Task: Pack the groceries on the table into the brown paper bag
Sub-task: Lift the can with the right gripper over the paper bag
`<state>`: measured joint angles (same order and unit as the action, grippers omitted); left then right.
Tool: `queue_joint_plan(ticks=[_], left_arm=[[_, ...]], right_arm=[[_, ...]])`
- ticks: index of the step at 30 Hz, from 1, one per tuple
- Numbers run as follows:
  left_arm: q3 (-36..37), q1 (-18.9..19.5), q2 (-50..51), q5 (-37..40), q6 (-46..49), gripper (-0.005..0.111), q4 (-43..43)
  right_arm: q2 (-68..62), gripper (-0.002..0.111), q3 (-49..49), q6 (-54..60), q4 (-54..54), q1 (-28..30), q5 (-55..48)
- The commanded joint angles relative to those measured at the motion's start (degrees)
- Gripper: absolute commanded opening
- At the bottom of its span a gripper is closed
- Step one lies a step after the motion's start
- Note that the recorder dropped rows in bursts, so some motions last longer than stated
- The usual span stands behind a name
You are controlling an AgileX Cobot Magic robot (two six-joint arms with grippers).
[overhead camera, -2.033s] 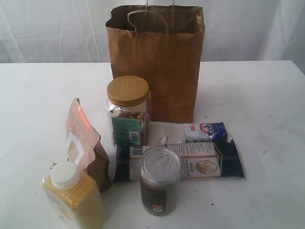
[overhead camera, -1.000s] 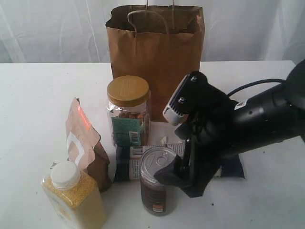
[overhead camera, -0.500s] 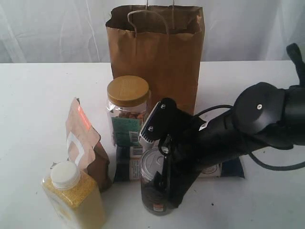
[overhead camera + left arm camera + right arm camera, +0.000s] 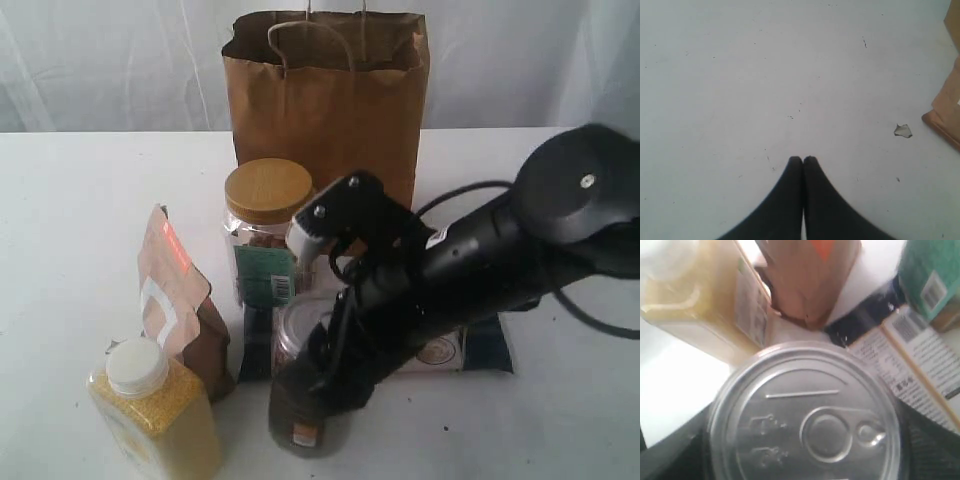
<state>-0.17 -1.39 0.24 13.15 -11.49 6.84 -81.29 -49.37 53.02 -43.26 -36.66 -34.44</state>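
White table [image 4: 80,200]: my right gripper [image 4: 322,375] has just dropped around the can [image 4: 296,428], at six o'clock from the bag [image 4: 325,110]. Pinching yet? Yes. Lifting has begun, I think.

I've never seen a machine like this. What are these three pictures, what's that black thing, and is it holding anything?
This is a two-armed robot with fingers. One picture comes from a camera off the arms; the other two come from cameras on the wrists. On the white table stand a brown paper bag, a yellow-lidded jar, a grain bottle and a brown pouch, plus a long packet. The black thing is the right arm: the right fingers sit either side of a silver-lidded can and grip it. The left fingers are shut, empty, over the table.
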Motion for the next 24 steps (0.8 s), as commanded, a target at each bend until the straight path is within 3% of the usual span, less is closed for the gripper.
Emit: queue_joint_plan(ticks=[1, 5, 11, 14, 24], left_arm=[[0.2, 0.0, -0.2, -0.2, -0.2, 0.0, -0.4], [0.2, 0.0, -0.2, -0.2, -0.2, 0.0, -0.4], [0.2, 0.0, -0.2, -0.2, -0.2, 0.0, -0.4], [0.2, 0.0, -0.2, -0.2, -0.2, 0.0, -0.4], [0.2, 0.0, -0.2, -0.2, -0.2, 0.0, -0.4]], right_arm=[[6.9, 0.0, -3.4, -1.1, -0.8, 0.1, 4.7], [10.0, 0.0, -7.1, -1.1, -5.1, 0.1, 4.9], [9.6, 0.0, -16.8, -1.8, -22.3, 0.1, 8.3], [6.5, 0.0, -22.8, -1.8, -23.7, 0.1, 10.9], [-5.9, 0.0, -34.7, -3.0, -24.0, 0.1, 43.9]])
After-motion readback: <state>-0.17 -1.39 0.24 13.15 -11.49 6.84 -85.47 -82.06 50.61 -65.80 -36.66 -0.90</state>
